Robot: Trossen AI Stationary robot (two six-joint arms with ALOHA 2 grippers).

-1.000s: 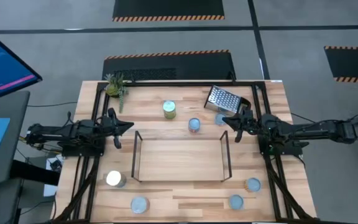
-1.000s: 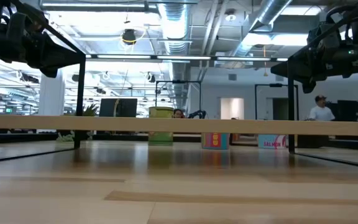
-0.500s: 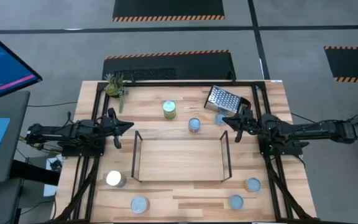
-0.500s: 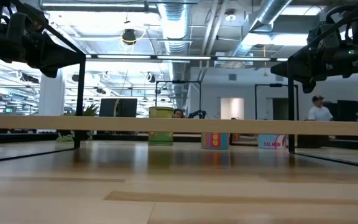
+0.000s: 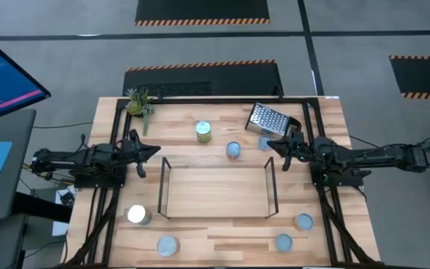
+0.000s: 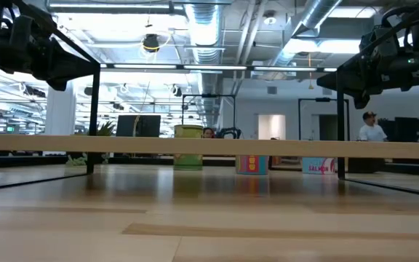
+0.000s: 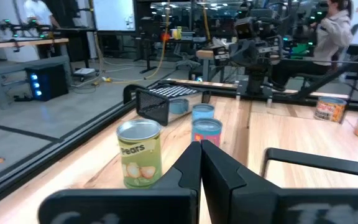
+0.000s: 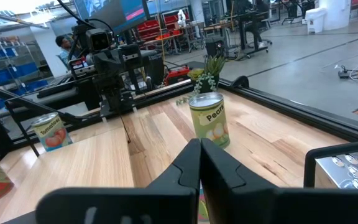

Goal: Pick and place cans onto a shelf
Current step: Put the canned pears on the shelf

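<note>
The shelf (image 5: 219,188) is centred between both grippers. The left gripper (image 5: 138,154) and right gripper (image 5: 278,153) are pressed together, empty, with the cans (image 5: 234,150) untouched.

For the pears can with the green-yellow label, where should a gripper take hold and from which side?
Grip the pears can across its round side wall, probably coming straight down from above. It stands upright with bare table around it, the nearest can well apart. The left gripper, shut, looks the nearer one and would have to open first.
</note>
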